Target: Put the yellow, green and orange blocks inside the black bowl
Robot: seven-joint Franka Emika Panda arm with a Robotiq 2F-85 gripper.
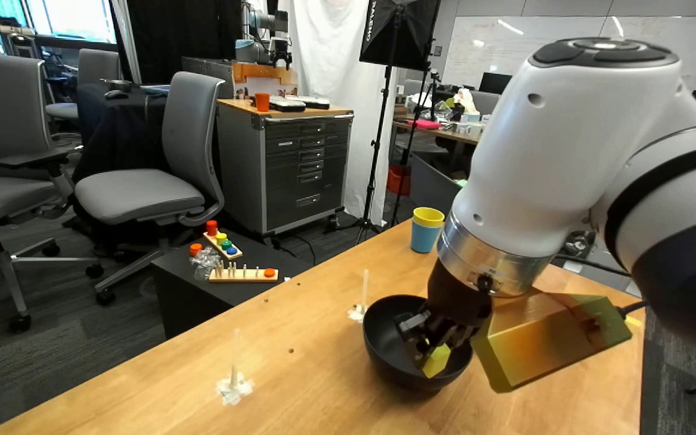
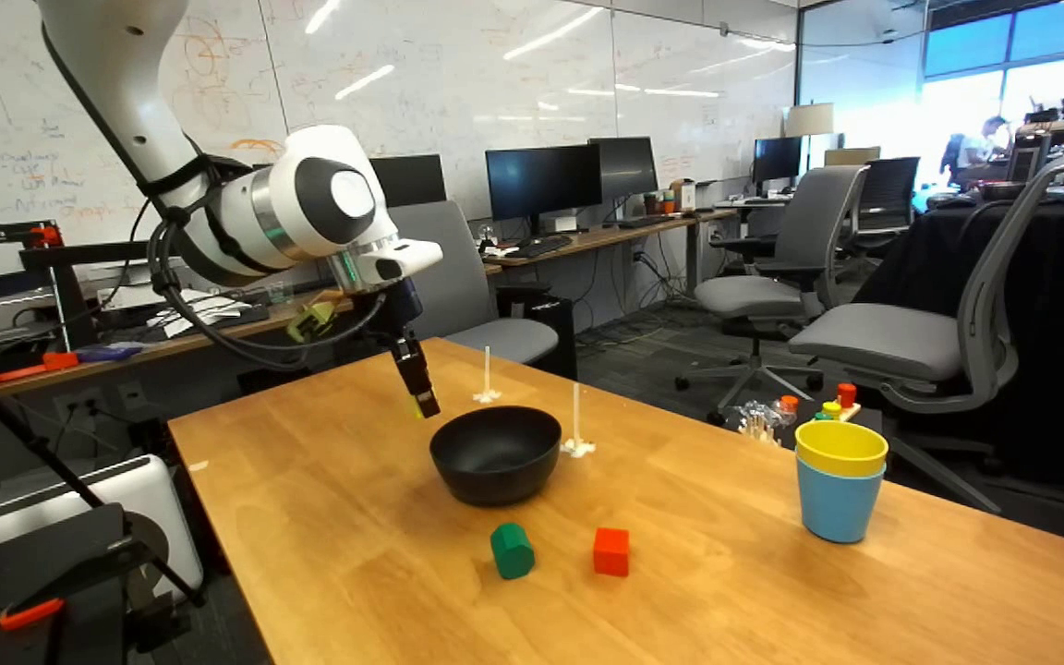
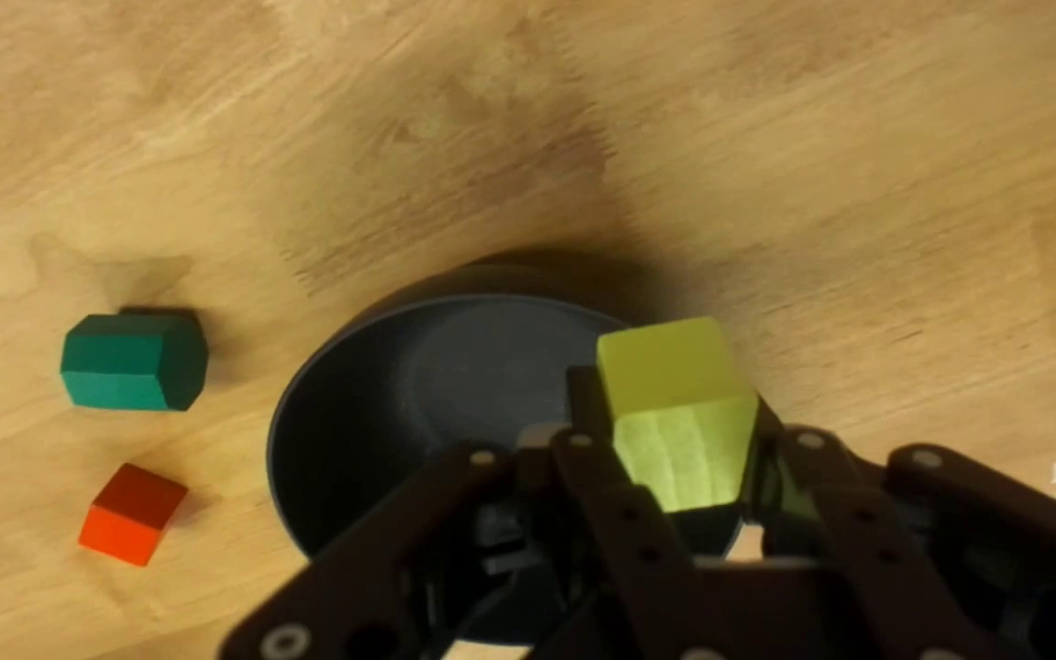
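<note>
The pincer (image 3: 679, 427) of the white robot arm (image 1: 541, 157), loaded: its two fingers (image 3: 598, 463) bear on opposite sides of the yellow block (image 3: 686, 403), which projects slightly beyond their tips in the wrist view. In an exterior view, pincer and yellow block hang above the wooden table (image 2: 338, 499). The black bowl (image 2: 495, 476) stands upright close by: just to the right of the fingers and lower in that same view, beneath them and mostly to their left in the wrist view, where the yellow block covers part of the rim. Whether the yellow block lies directly over the bowl's interior cannot be told.

The green block (image 3: 134, 362), a faceted prism on its side, and the orange block (image 3: 132, 515) rest on the table outside the black bowl. In the wrist view both lie to the left of the pincer, with the black bowl between; the orange block is the lower of the two, and they stand apart.

Well to the right of the pincer, in an exterior view, a yellow cup (image 2: 841, 450) sits nested in a blue cup (image 2: 837, 503). Nearer the pincer, on that same side, rise two thin pale sticks (image 2: 576, 414) with white patches (image 2: 578, 449) at their feet.
</note>
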